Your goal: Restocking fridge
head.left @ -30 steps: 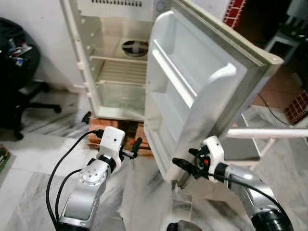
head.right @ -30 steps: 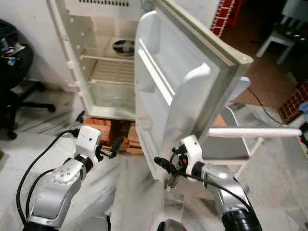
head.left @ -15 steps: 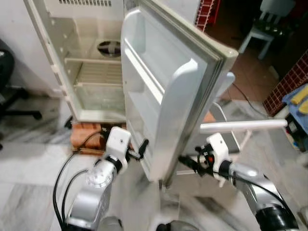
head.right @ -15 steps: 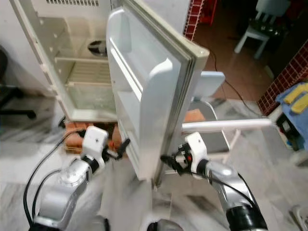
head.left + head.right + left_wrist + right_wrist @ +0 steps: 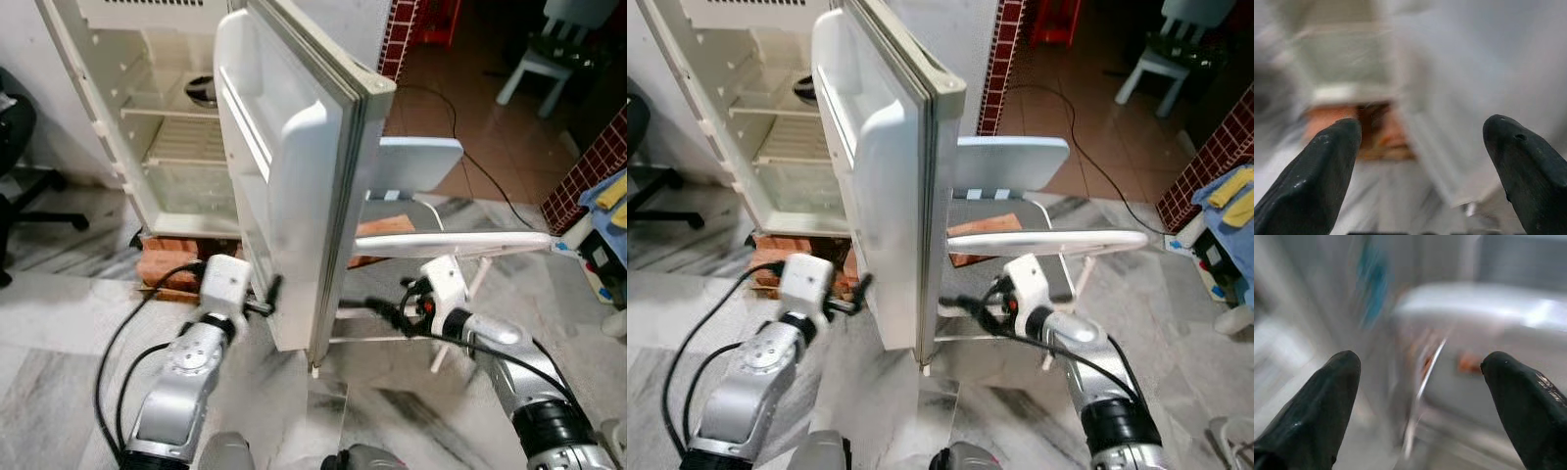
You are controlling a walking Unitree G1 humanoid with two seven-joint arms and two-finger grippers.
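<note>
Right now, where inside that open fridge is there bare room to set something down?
The wire shelf in the fridge looks bare, as does the clear drawer below it. A dark round thing sits on the shelf above. The door racks look bare too. Down low it is crowded: left gripper, right gripper, bricks, chair.

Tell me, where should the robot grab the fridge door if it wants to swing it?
Probably the fridge door by its free vertical edge, low down near the bottom corner. That edge faces the robot, slim enough for open fingers to straddle. The left gripper sits beside the door's inner side and the right gripper beside its outer side, so either could close in sideways.
</note>
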